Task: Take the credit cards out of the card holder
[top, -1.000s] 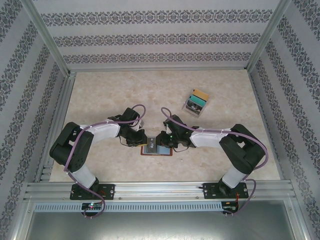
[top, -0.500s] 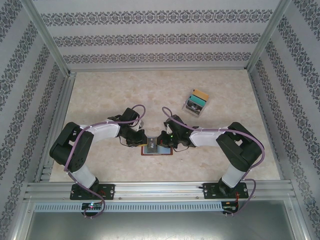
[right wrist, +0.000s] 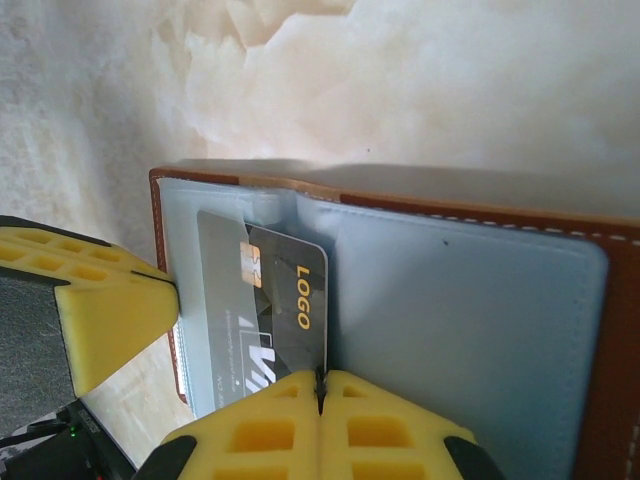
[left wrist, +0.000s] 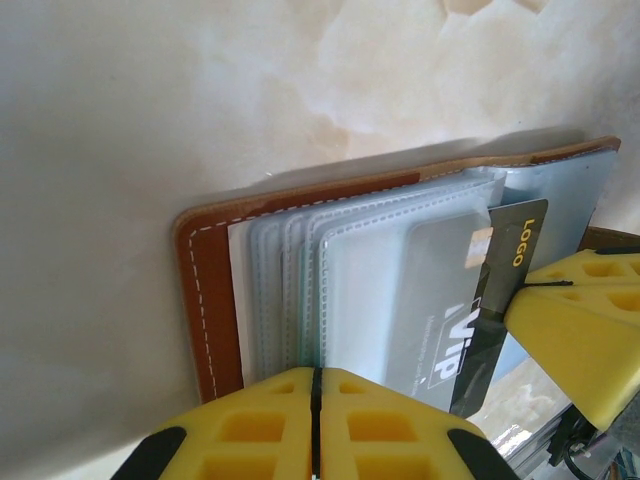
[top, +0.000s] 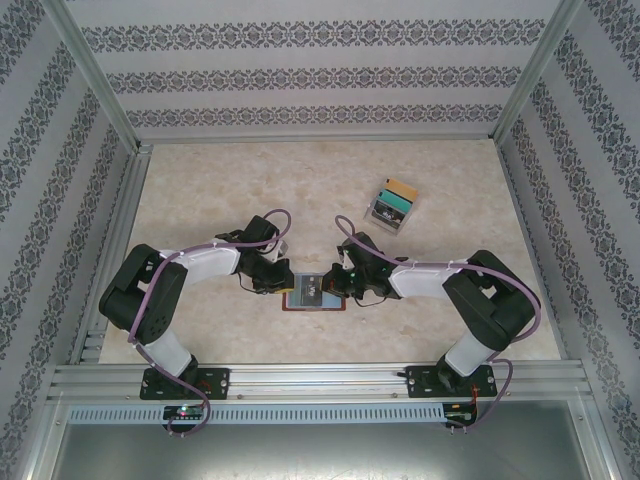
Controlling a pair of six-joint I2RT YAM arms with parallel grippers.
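Note:
The brown card holder (top: 312, 297) lies open on the table between both arms. In the left wrist view its brown cover (left wrist: 205, 300) frames a stack of clear sleeves. My left gripper (left wrist: 315, 372) is shut on the sleeves' near edge. A dark grey credit card (right wrist: 285, 290) marked LOGO sticks partway out of a sleeve, over the pale blue inner pocket (right wrist: 480, 320). My right gripper (right wrist: 322, 376) is shut on that card's corner. From above, the left gripper (top: 280, 283) and right gripper (top: 333, 282) face each other across the holder.
A clear box with coloured cards (top: 392, 205) stands at the back right of the marble tabletop. Metal frame rails run along the table's sides and near edge. Open tabletop lies behind the holder and to both sides.
The right gripper has closed on the dark card, and the right arm has drawn back a little to the right. The left arm has stayed in place.

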